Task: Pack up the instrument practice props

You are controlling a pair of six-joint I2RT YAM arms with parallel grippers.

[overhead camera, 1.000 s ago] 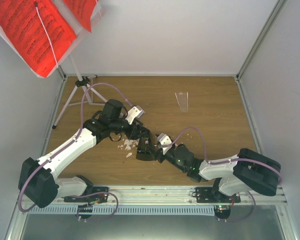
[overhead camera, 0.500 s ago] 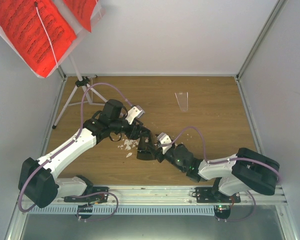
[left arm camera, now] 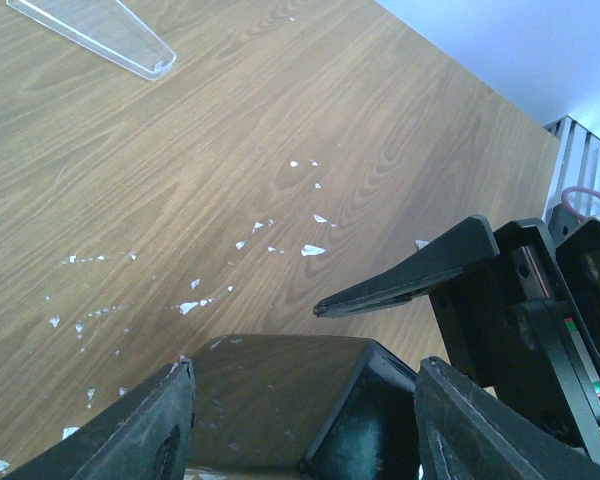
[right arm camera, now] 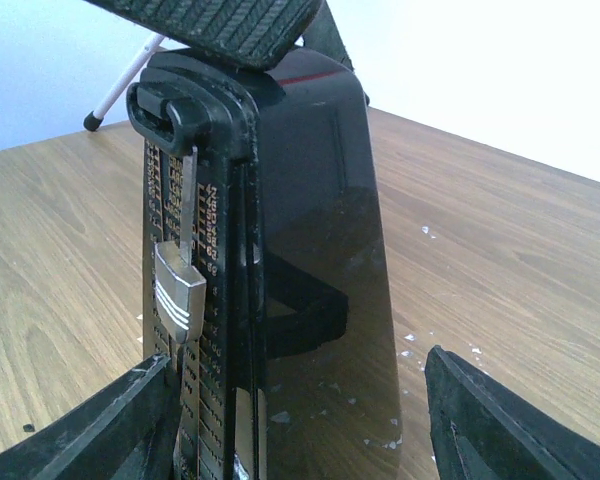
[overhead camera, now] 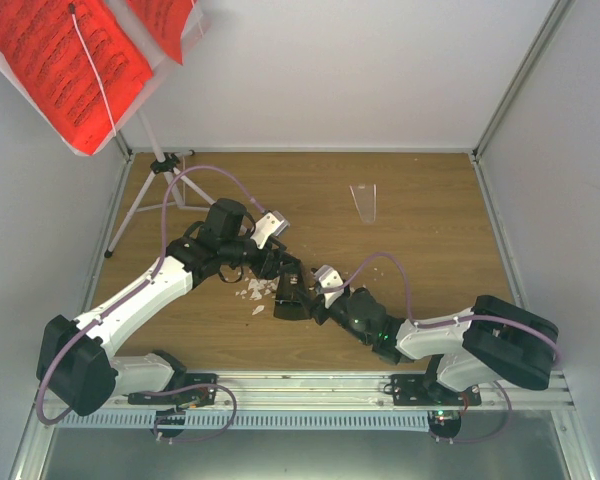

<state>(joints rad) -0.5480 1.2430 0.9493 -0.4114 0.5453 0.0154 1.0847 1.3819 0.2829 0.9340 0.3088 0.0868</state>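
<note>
The table (overhead camera: 430, 230) in front of me is a brown wood-grain board with white walls on three sides. Near its middle the metronome (overhead camera: 288, 298) stands upright; I cannot see whether its foot sits on the wood. White crumbs (overhead camera: 252, 291) lie scattered just to its left and around it. Farther back, to my right, a clear plastic piece (overhead camera: 364, 202) lies flat, well apart from everything else. In my far left corner the stand's legs (overhead camera: 132, 210) rest their tips on the board.
</note>
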